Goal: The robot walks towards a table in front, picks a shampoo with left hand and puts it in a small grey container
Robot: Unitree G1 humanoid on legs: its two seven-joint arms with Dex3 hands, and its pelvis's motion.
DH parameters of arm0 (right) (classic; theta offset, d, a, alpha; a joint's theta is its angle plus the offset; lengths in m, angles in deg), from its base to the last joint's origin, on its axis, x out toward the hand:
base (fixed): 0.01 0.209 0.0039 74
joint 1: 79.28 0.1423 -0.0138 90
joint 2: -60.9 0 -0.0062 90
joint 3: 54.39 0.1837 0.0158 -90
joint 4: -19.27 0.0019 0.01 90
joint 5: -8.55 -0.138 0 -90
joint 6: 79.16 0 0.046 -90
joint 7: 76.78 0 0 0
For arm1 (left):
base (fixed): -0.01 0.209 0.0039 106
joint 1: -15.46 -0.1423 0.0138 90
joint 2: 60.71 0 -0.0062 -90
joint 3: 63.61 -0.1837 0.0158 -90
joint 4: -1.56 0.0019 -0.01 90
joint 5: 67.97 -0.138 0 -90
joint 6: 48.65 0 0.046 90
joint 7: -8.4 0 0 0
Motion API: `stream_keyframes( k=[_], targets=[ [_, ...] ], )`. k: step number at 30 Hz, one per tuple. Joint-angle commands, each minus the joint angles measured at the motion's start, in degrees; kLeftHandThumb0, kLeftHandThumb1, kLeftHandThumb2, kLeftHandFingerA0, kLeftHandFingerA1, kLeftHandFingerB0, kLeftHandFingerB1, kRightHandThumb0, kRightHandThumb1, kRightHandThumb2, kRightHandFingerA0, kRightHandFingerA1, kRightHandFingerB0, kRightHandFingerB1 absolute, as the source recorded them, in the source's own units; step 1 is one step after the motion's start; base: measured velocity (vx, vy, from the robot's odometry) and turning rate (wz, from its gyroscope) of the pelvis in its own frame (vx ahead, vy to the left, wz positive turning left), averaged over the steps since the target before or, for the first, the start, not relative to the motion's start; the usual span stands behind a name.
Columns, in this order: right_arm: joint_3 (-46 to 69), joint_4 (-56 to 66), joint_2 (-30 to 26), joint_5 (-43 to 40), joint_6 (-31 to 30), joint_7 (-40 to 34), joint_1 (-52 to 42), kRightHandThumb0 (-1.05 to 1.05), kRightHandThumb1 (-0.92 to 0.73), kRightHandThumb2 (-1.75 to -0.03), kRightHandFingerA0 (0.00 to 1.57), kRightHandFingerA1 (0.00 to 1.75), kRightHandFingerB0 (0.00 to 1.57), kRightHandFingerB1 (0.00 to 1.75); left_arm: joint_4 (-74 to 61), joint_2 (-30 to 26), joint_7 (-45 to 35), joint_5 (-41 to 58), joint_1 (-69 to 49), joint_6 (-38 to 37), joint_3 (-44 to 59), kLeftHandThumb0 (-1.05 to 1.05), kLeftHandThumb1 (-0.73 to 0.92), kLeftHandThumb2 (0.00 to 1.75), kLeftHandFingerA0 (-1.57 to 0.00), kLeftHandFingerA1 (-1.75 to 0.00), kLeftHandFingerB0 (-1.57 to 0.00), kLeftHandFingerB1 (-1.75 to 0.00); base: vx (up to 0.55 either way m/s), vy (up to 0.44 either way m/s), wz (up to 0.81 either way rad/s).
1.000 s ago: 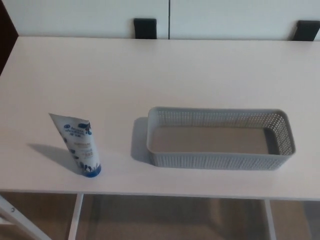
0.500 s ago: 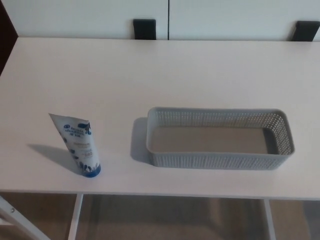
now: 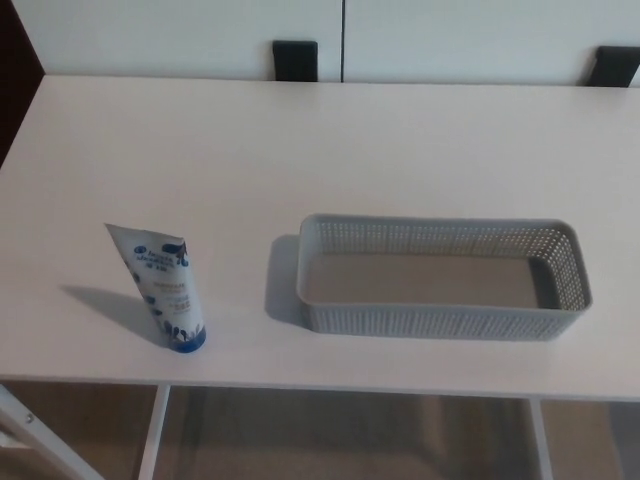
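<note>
At the tabletop [image 3: 300, 140], the grasp had not yet begun.
Head view: the shampoo [image 3: 160, 290] stood cap-down near the front-left edge, apart from the empty grey container [image 3: 440, 322]; neither robot hand showed, so its state could not be told. The next move called for the left robot hand to reach it.

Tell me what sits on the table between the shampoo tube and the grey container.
Nothing. In the head view, only bare tabletop separates the shampoo tube from the grey container, whose shadow falls across part of it.
</note>
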Motion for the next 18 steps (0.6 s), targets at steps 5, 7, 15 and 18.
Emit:
stream_keyframes(
  k=[5,7,15,18],
  targets=[
    [0.94,-0.2,-1.89,-0.64,-1.3,0.77,0.25,-0.37,-0.68,-0.61,0.64,0.5,0.55,0.41,-35.63,-7.67,-31.01,52.51,-11.51,11.35,30.82,-0.31,0.26,0.67,-0.05,-0.44,0.0,-0.37,0.0,0.0,0.0],
    [0.46,-0.2,-2.02,-0.04,-1.06,0.37,0.02,-0.39,-0.69,-0.61,0.65,0.51,0.55,0.4,-38.45,-7.38,-27.93,54.02,-10.5,11.86,31.54,-0.3,0.41,0.52,-0.11,-0.32,-0.09,-0.26,0.0,0.0,0.0],
    [1.49,-0.18,-1.76,-0.87,-1.43,0.58,0.53,-0.37,-0.69,-0.61,0.66,0.49,0.54,0.4,-36.71,-11.34,-17.68,44.64,4.1,14.41,23.49,-0.32,0.27,0.66,0.0,-0.29,0.0,-0.2,0.0,0.0,0.0],
    [1.78,-0.18,-1.62,-1.06,-1.67,0.42,0.84,-0.37,-0.68,-0.61,0.66,0.5,0.53,0.39,-33.65,-12.94,-15.45,39.65,9.67,16.86,20.0,-0.33,0.28,0.66,0.0,-0.24,0.0,-0.16,0.0,0.0,0.0]
  ],
)
